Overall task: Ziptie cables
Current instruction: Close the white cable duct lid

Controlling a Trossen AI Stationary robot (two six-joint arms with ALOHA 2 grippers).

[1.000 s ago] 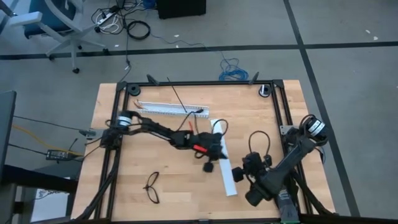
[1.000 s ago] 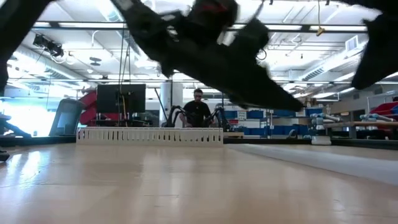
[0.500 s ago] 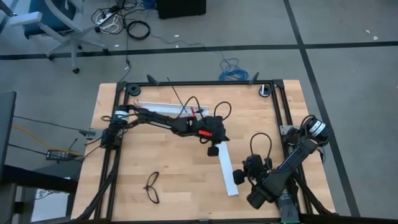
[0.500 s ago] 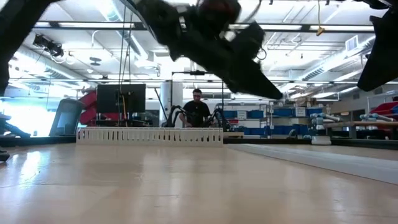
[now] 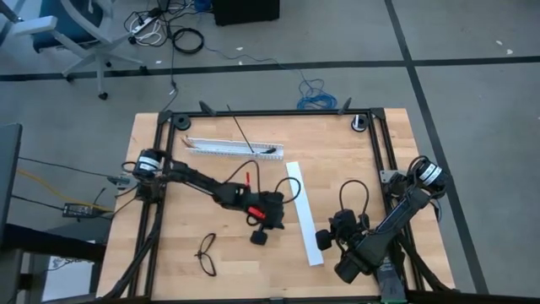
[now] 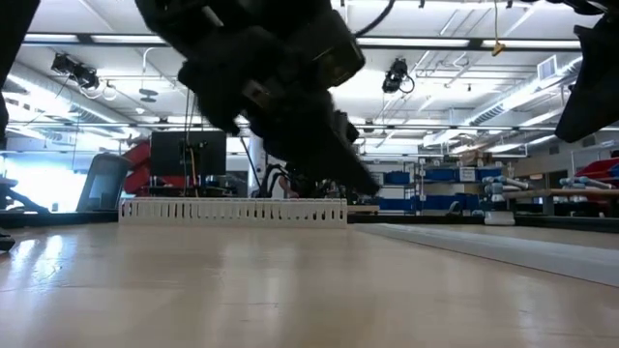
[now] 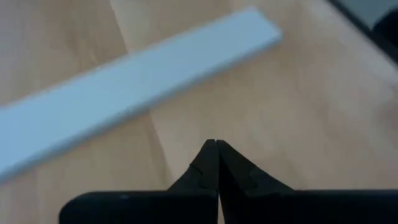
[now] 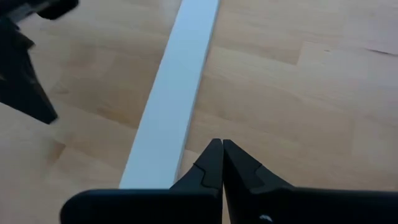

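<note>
Hovering mid-frame beside the white strip [image 5: 303,214], my left jaws [image 7: 216,147] are shut empty; tied black cable lower left.

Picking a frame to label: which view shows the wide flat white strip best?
High view: the wide flat white strip shows whole, lying diagonally on the table. Both wrist views show only a section; low view, a foreshortened pale band.
</note>
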